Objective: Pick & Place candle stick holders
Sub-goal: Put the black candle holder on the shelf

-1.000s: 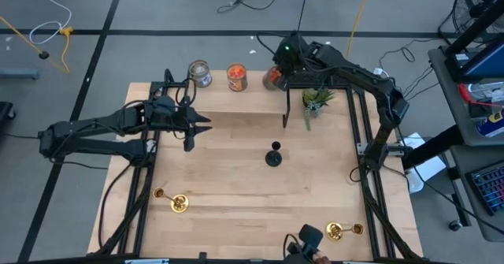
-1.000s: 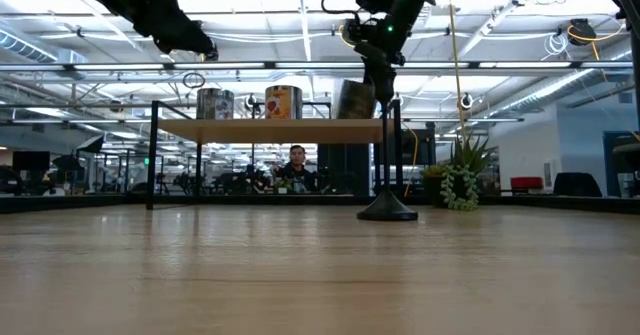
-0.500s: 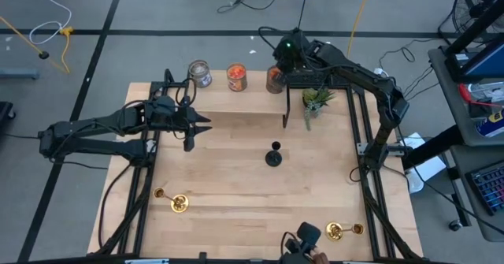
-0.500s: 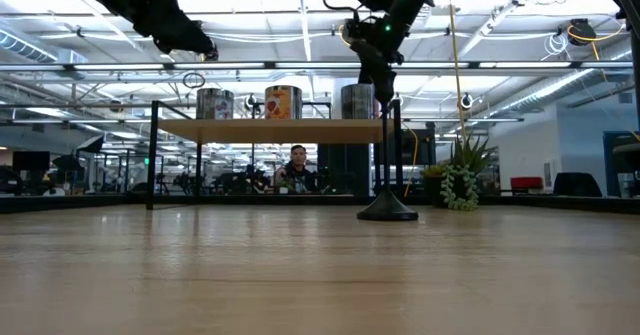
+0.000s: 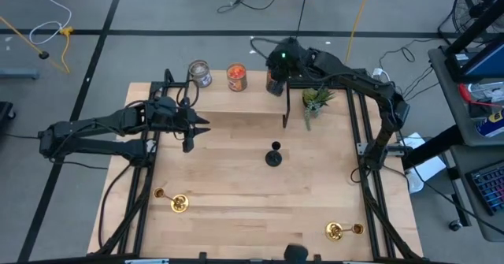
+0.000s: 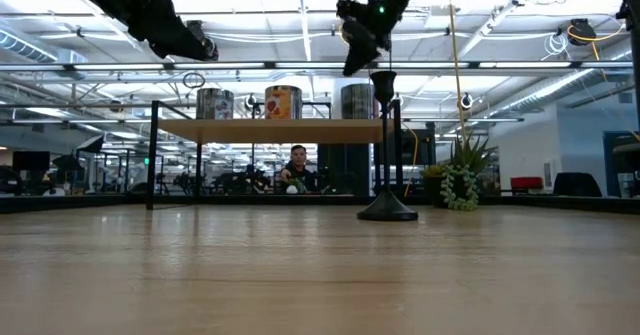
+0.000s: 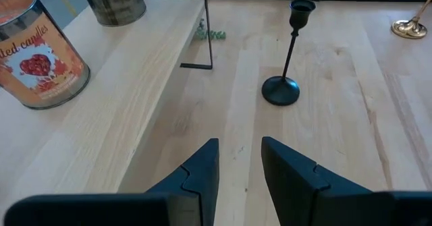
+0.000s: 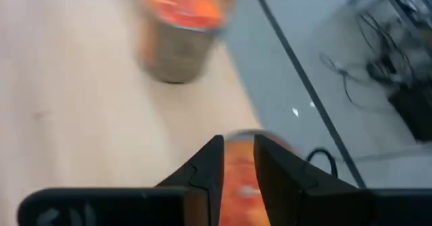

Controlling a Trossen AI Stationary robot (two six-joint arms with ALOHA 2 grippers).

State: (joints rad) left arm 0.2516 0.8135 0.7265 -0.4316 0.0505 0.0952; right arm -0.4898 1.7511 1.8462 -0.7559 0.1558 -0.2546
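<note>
The black candle stick holder (image 5: 273,155) stands upright on its round base at mid-table, also in the low view (image 6: 386,145) and the left wrist view (image 7: 285,57). One gold holder (image 5: 177,202) rests near the front left, another (image 5: 339,231) near the front right. My right gripper (image 5: 276,65) hovers open over the rightmost jar (image 5: 273,83) on the shelf, whose orange top (image 8: 237,179) shows past its fingers. Over the table's left part, my left gripper (image 7: 239,172) stays open with nothing between its fingers.
A raised wooden shelf (image 6: 270,130) runs along the far edge and carries three jars (image 5: 199,73) (image 5: 237,76). A small green plant (image 5: 315,100) stands just past its right end. Black frame rails line both table sides. A person (image 6: 296,167) sits beyond the table.
My right gripper has let go of the rightmost jar, risen, and moved toward the table's left. The jar, tilted a second ago, now stands upright on the shelf.
</note>
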